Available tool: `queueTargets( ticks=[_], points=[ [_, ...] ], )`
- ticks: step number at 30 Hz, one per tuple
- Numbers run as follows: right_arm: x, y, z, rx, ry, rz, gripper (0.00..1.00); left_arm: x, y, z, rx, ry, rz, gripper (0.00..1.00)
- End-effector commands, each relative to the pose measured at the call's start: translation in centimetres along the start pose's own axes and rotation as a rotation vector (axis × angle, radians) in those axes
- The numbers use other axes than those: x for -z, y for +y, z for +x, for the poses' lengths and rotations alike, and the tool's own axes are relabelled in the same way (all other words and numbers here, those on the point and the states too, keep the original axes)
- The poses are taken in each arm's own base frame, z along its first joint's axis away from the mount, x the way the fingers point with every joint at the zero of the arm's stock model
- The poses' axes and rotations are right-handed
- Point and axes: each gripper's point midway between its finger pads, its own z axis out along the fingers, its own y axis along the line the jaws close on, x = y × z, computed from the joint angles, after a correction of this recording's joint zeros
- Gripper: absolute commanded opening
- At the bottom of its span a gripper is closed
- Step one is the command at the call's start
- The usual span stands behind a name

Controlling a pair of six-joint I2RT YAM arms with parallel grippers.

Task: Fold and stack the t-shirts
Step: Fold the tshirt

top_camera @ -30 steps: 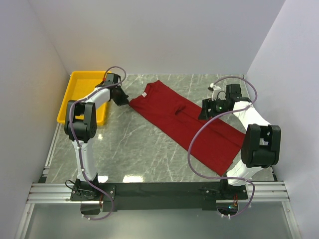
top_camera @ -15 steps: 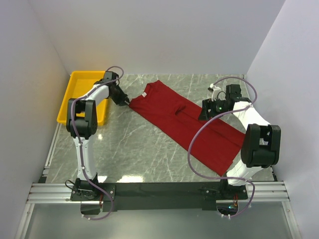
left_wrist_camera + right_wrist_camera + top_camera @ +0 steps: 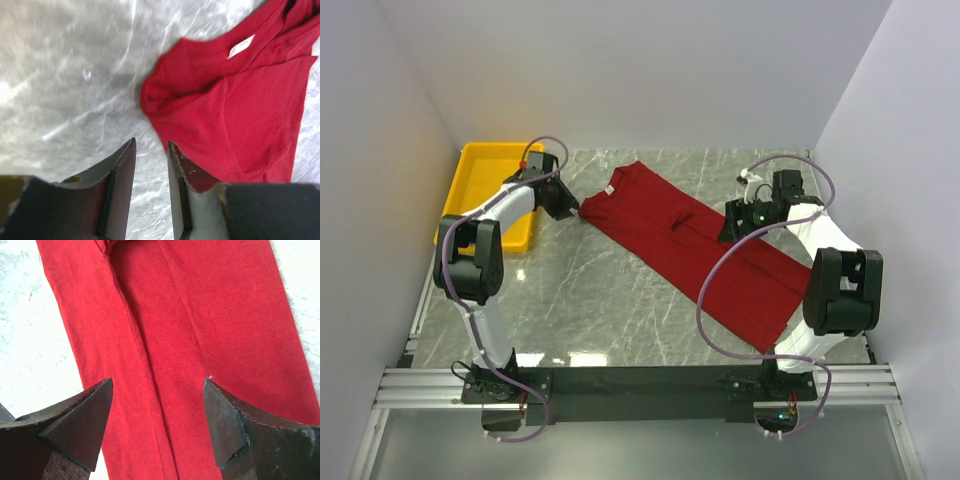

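"Top external view: what surface?"
"Grey veined stone worktop, plain white walls. Soft dark red t-shirt lies flat, shoulder just ahead of the left hand, slightly parted and empty; right hand gapes wide over its middle."

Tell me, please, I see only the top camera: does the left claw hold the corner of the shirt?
Observer: No. The left wrist camera shows the left claw a little open with nothing inside it. The shirt corner lies on the table just ahead of it.
Operator: And the right claw?
Observer: Its wrist camera shows the right claw wide open over the shirt, gripping nothing. A fold line runs under the gap.
Operator: Can you see a label?
Observer: Yes, a small white label at the end near the left claw.
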Motion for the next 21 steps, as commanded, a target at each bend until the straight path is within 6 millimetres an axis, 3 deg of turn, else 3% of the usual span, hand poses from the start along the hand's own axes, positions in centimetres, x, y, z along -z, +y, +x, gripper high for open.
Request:
queueTargets(
  ticks=[1, 3, 21],
  points=[
    [-0.3, 0.0, -0.2, 0.02, 0.0, -0.01, 0.79, 0.3, -1.2, -0.3, 0.079, -0.085, 0.048, 0.38],
    [-0.3, 0.1, -0.3, 0.024, 0.002, -0.011, 0.79, -0.4, -0.6, 0.4, 0.104, -0.083, 0.032, 0.37],
    [-0.4, 0.1, 0.0, 0.029, 0.009, -0.011, 0.79, -3.5, 0.6, 0.1, 0.283, -0.145, 0.019, 0.34]
  ],
)
